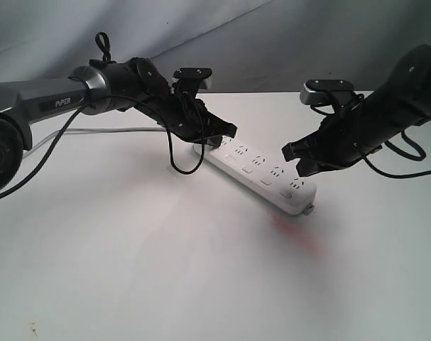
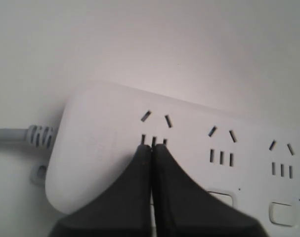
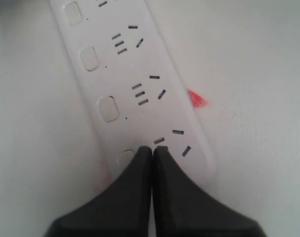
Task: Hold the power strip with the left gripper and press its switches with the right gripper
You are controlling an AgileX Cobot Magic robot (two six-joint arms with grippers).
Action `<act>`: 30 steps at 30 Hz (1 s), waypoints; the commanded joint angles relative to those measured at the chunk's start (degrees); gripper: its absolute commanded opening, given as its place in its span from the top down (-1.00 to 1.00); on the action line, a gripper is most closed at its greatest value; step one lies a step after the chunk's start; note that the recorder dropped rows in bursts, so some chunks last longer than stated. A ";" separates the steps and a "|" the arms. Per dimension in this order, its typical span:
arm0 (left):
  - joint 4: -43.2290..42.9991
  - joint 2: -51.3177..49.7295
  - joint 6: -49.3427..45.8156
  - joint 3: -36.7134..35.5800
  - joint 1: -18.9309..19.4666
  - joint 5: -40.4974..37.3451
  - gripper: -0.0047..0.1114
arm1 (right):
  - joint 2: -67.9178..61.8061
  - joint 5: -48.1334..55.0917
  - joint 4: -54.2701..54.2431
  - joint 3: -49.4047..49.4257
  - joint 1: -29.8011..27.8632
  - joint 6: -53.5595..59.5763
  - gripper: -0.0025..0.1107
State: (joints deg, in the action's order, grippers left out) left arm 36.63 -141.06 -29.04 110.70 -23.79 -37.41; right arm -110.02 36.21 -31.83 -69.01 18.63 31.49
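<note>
The white power strip (image 1: 261,174) lies slanted on the white table, its grey cord (image 1: 108,131) running off to the left. My left gripper (image 1: 226,133), on the PIPER arm, is shut with nothing between its fingers. Its tips (image 2: 153,146) rest over the first socket group at the cord end of the strip (image 2: 100,133). My right gripper (image 1: 295,163) is also shut and hangs over the strip's far end. In the right wrist view its tips (image 3: 152,149) sit at the last switch (image 3: 126,155), partly covering it. Three more switches (image 3: 108,108) show in a row.
A faint red mark (image 1: 297,231) lies on the table by the strip's free end, and it shows in the right wrist view as a red spot (image 3: 196,98). A grey backdrop (image 1: 272,42) rises behind the table. A loose black cable loop (image 1: 183,160) hangs under the left arm.
</note>
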 commanded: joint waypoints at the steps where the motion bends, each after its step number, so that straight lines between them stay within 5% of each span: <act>1: 0.46 -0.17 0.57 0.20 -0.16 0.28 0.92 | -1.58 0.73 -1.08 -0.40 0.24 0.61 0.96; 30: 3.33 -0.17 0.73 0.20 -0.16 0.53 0.92 | -4.86 -0.22 3.33 -0.40 4.24 -2.42 0.96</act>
State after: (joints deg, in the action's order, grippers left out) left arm 39.55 -141.06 -28.46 110.70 -23.79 -37.27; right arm -114.28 36.37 -29.03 -69.14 22.81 28.97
